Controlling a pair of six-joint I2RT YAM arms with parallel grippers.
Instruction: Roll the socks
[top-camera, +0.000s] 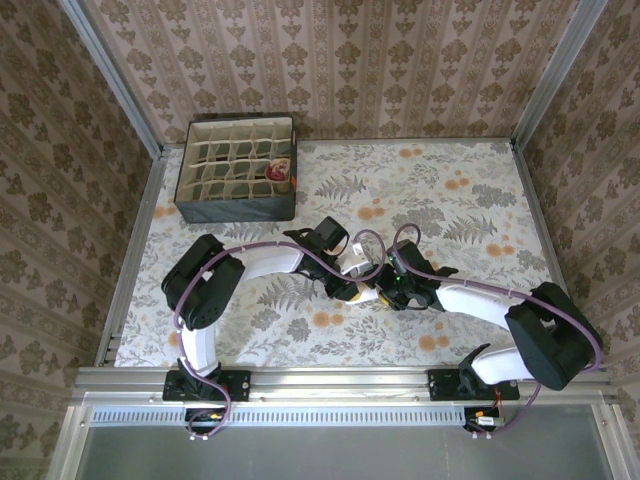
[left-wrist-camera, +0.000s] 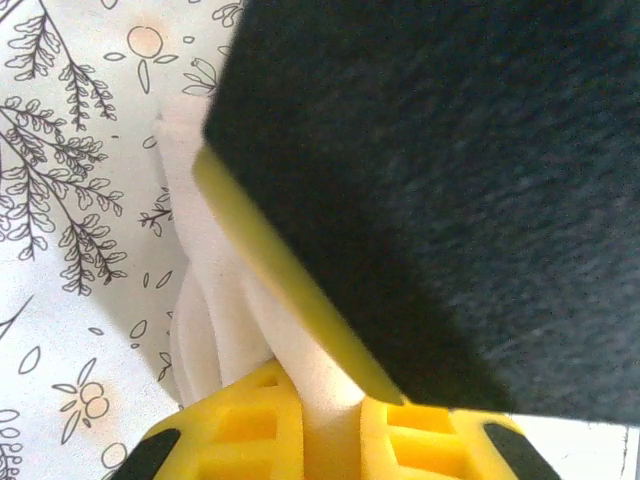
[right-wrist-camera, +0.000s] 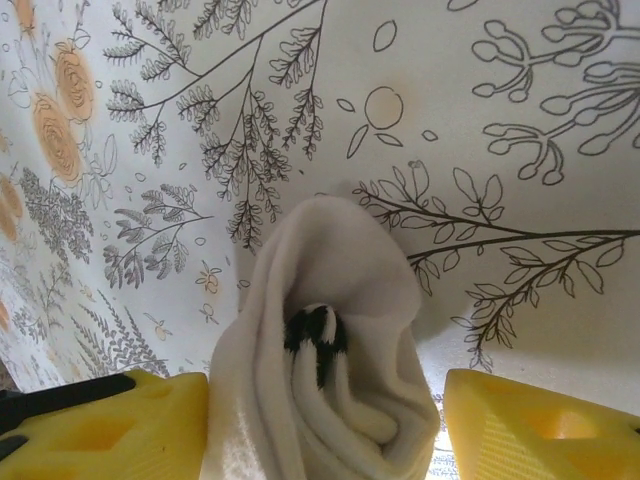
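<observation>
Counter: counter (top-camera: 450, 200) under a white floral-print cloth, with both arms reaching to its middle.
Organiser: dark-walled fabric box with a grid of beige compartments (top-camera: 236, 208), at the counter's far left corner.
Left claw: left claw (left-wrist-camera: 330, 425) clenched on cream fabric, with a white fold pinched between its yellow fingers.
Right claw: right claw (right-wrist-camera: 322, 405) released, its yellow fingers on either side of the roll and a gap showing on one side.
Cream sock: soft cream sock with dark cuff stripes (right-wrist-camera: 330, 300), rolled into a bundle on the counter's middle between the two claws, stripes tucked inside.
Tan sock: rolled tan-and-maroon sock (top-camera: 279, 172), in a compartment near the box's right edge.
</observation>
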